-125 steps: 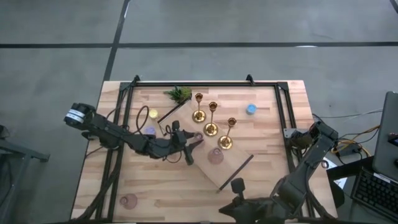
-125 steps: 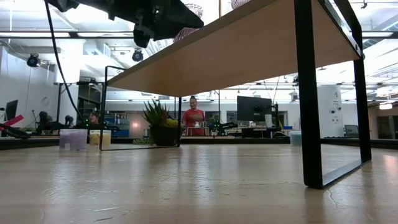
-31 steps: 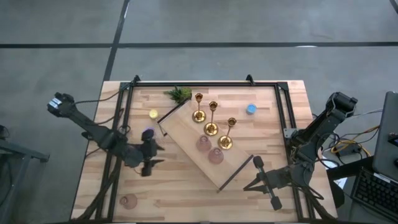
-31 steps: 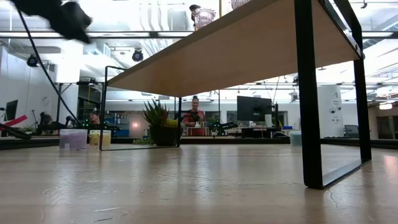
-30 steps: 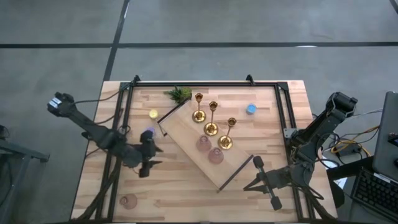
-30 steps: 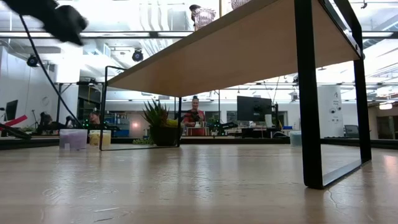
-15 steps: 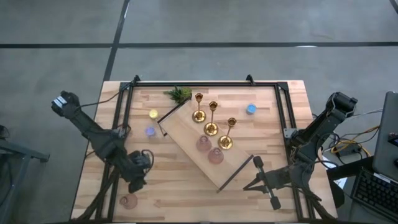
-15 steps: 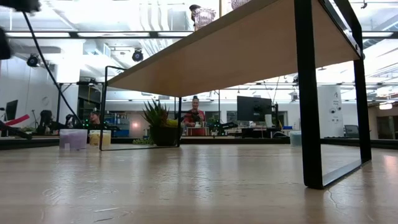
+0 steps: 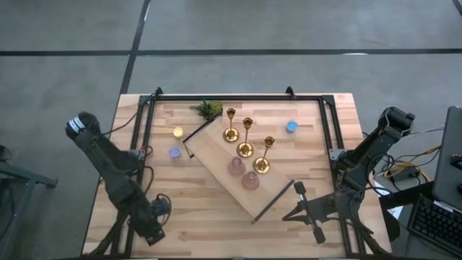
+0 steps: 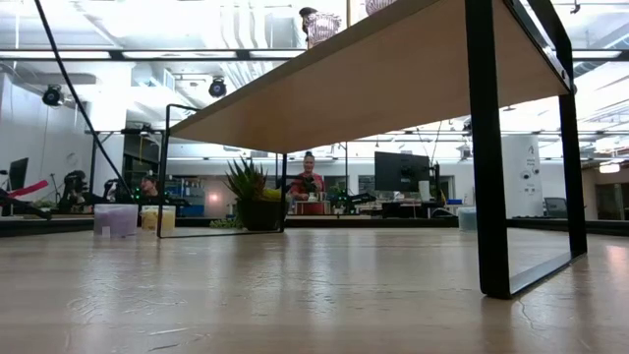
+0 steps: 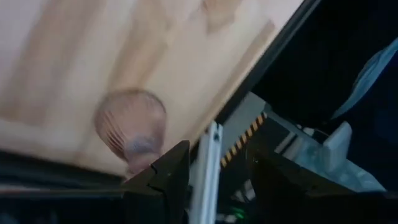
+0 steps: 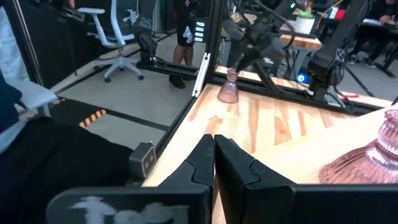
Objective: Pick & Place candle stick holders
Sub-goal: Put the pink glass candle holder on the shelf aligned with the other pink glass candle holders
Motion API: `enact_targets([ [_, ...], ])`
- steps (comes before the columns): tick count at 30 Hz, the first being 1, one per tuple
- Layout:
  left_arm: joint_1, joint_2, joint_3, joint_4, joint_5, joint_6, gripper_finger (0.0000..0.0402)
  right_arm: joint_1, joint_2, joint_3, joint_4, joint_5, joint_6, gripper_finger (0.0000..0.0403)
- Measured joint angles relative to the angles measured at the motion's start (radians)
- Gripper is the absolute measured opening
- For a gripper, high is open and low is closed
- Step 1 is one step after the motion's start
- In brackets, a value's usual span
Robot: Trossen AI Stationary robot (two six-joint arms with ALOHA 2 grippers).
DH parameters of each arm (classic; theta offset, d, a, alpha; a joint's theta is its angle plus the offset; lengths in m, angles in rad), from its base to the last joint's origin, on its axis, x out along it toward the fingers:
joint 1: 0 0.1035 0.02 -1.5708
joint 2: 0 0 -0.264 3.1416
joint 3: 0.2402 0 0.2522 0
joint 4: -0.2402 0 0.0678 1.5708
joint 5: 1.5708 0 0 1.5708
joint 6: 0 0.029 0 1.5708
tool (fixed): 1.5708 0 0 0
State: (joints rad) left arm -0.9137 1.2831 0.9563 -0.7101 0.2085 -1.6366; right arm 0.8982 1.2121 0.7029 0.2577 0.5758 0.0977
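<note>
Three gold candlesticks (image 9: 245,139) stand on their round bases on a raised wooden board (image 9: 216,155), with two pink glass cups (image 9: 242,174) beside them. A third pink cup (image 11: 130,127) stands at the table's near left corner and also shows in the right wrist view (image 12: 229,92). My left gripper (image 9: 153,230) hangs open above that cup and hides it in the high view. In the left wrist view (image 11: 217,155) the cup lies beside one finger, not between the two. My right gripper (image 9: 285,215) is shut and empty near the front right.
A yellow tealight (image 9: 177,132), a purple tealight (image 9: 174,153) and a blue tealight (image 9: 291,127) lie on the table, with a green sprig (image 9: 208,109) at the far edge. A black frame (image 9: 144,115) runs around the table. The board's black leg (image 10: 488,157) stands on the tabletop.
My left gripper has swung from over the raised board, at a pink cup beside the candlesticks, toward the near edge and now hangs over the pink cup at the near left corner. The right arm has moved sideways and a little down.
</note>
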Motion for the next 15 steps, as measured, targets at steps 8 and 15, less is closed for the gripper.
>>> enact_targets([
  [8, -0.009, 0.094, 0.055, -0.029, 0.09, -0.113, 0.0153, 0.0, 0.0, 0.0, -0.041, 0.0, -0.029, 0.0008],
  [15, -0.033, 0.158, 0.055, -0.051, 0.185, -0.172, 0.0153, -0.006, 0.0, 0.0, -0.075, 0.0, -0.031, 0.0008],
])
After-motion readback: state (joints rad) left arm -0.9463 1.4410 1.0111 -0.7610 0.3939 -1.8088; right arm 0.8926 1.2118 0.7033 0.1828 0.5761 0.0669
